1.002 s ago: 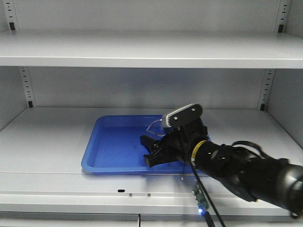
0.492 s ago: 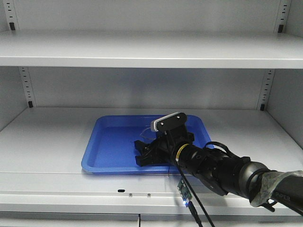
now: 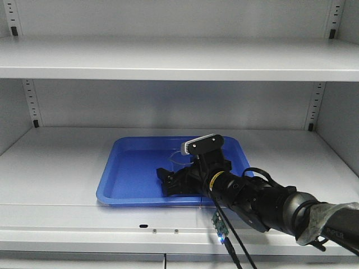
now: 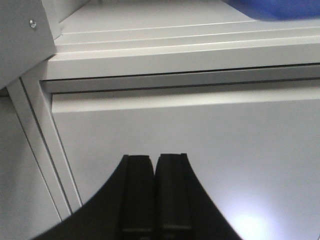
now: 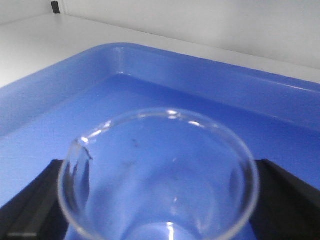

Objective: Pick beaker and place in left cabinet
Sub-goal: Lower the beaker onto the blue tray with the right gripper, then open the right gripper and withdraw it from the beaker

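The clear glass beaker (image 5: 160, 175) stands between my right gripper's (image 5: 159, 169) two black fingers (image 5: 35, 200), which are opening to let go of it. It sits low in the blue tray (image 5: 60, 90). From the front, the beaker (image 3: 178, 157) shows as faint glass just above the right gripper (image 3: 176, 182), near the tray's (image 3: 129, 168) front middle. The tray rests on the left cabinet's lower shelf (image 3: 56, 162). My left gripper (image 4: 155, 160) is shut and empty, facing the grey cabinet front below the shelf edge.
An upper shelf (image 3: 168, 59) runs across above the arm. Slotted uprights (image 3: 32, 101) stand at the back corners. The tray's raised rim (image 3: 168, 200) lies just under my right wrist, close to the shelf's front lip (image 3: 84, 227).
My right arm has moved left and slightly lower over the tray, and its gripper is now opening to release the beaker. Most of that shift came in the first half second.
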Motion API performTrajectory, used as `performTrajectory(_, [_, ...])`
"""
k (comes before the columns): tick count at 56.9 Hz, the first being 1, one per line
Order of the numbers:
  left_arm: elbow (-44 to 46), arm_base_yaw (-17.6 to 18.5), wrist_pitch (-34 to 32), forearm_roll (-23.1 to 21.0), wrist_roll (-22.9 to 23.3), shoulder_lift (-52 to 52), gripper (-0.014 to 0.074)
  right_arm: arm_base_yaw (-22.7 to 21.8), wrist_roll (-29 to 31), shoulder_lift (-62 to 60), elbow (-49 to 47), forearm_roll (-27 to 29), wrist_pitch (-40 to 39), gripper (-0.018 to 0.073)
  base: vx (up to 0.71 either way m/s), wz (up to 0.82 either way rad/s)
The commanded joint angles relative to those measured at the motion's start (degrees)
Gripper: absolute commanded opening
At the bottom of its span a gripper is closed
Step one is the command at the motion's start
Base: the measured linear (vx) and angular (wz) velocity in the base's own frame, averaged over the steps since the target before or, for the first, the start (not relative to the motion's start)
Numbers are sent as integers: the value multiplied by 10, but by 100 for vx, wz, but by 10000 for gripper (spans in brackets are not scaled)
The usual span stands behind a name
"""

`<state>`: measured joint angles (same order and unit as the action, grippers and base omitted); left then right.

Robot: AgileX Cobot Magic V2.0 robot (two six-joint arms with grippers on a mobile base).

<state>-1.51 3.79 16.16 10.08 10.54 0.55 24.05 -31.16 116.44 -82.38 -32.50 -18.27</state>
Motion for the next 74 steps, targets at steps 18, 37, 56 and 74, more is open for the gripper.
performTrajectory(18, [5, 4, -48, -1, 2, 10, 4, -1, -5, -120, -15, -21, -38, 648, 0, 0])
performTrajectory(37, [5, 4, -48, -1, 2, 10, 4, -2, 12, -286, 158, -25, -68, 582, 0, 0])
performTrajectory(56, [5, 4, -48, -1, 2, 10, 4, -2, 21, -480, 297, -23, 8, 582, 0, 0])
performTrajectory(74, [5, 4, -48, -1, 2, 10, 4, -2, 21, -551, 332, -23, 21, 582, 0, 0])
